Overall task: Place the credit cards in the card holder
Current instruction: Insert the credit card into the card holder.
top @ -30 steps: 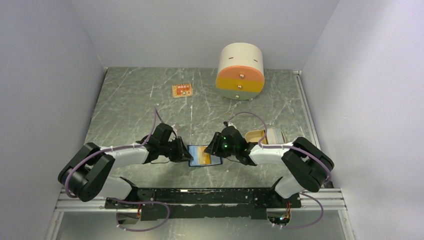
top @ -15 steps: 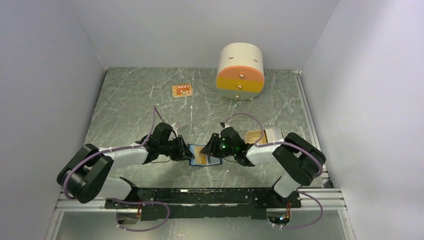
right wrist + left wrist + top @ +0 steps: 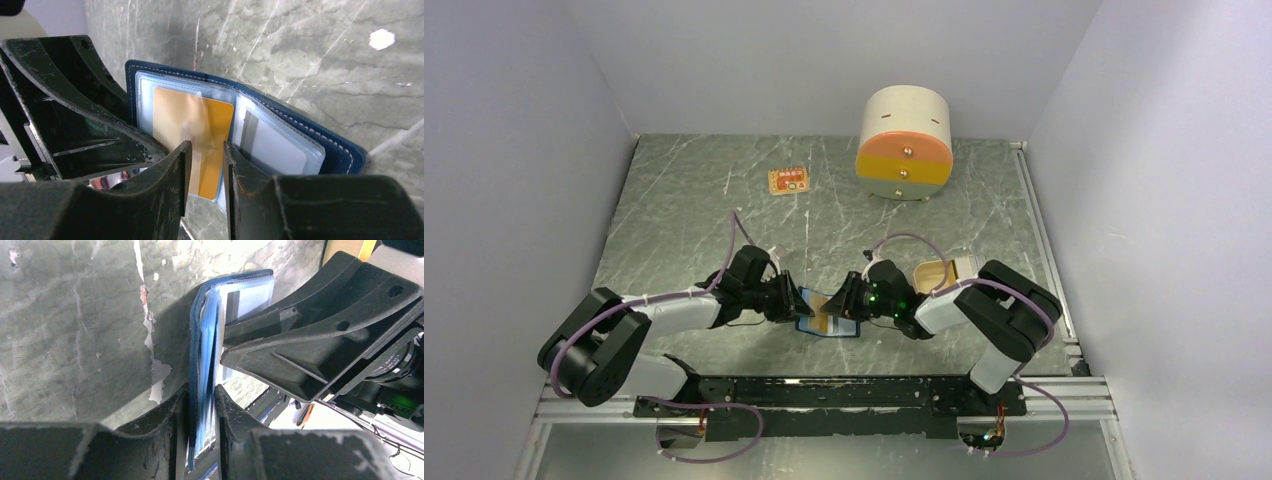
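One card holder [image 3: 829, 318] sits between the two hands at the near middle of the desk [image 3: 684, 200], its navy cover half folded. The left hand [image 3: 796, 305] is clenched on its left edge and the right hand [image 3: 845, 304] meets it from the other side. The two hands almost touch, leaving little room between them, while bare desk lies open beyond both. Only the left wrist view shows that the card holder [image 3: 207, 340] stands on edge, its blue leaves pinched between the left hand's fingers [image 3: 170, 415]. Only the right wrist view shows the inside: a tan credit card [image 3: 200, 125] sits in a clear sleeve of the card holder [image 3: 280, 142], straight ahead of the right hand [image 3: 206, 147]. That hand's fingers straddle the card's lower edge, and I cannot tell whether they grasp it. Just behind the right hand's wrist lies a small tan tray [image 3: 934, 271]. Well beyond the left hand is an orange tag [image 3: 789, 181], and well beyond the right hand a round drawer unit [image 3: 904, 140]. A second ago the holder lay wider and flatter, and the right hand was farther from the left.
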Available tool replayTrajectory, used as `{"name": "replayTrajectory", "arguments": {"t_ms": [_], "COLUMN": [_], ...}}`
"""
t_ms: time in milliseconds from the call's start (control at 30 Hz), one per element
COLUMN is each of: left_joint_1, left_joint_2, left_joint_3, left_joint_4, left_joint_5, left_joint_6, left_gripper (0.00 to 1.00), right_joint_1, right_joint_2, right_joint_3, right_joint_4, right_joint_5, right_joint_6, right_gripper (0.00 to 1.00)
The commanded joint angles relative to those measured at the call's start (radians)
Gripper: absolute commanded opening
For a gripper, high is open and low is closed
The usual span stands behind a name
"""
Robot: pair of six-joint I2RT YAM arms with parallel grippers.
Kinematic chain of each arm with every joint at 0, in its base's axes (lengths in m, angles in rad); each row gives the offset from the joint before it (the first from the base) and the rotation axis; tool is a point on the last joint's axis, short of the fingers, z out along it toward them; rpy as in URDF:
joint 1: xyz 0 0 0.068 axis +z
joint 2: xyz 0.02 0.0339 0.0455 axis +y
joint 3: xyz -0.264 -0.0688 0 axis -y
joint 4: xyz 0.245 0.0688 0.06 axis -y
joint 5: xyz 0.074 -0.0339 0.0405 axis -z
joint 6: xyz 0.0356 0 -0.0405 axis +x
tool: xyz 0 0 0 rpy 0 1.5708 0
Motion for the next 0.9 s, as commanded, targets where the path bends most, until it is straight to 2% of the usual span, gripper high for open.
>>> {"name": "replayTrajectory", "arguments": {"t_ms": [0, 700, 867], "left_joint_1": [-0.01, -0.042, -0.046], "left_joint_2": [-0.003, 0.039, 0.045], "left_joint_3": [0.017, 0.047, 0.051], "left_joint_4": [0.022, -0.006, -0.012], "left_joint_5": [0.012, -0.035, -0.049], "left_joint_6": [-0.004, 0.008, 0.013], "left_gripper": [0.29, 0.31, 0.31], "right_joint_1": [0.009, 0.009, 0.009], "right_joint_2": [0.051, 0.126, 0.122], "right_joint_3": [-0.037, -0.067, -0.05], "right_joint_4": [0.098, 0.362, 0.33], "right_joint_5": [-0.058, -0.102, -0.104], "right_joint_6": [0.042, 0.134, 0.126], "right_gripper": [0.33, 0.37, 0.37]}}
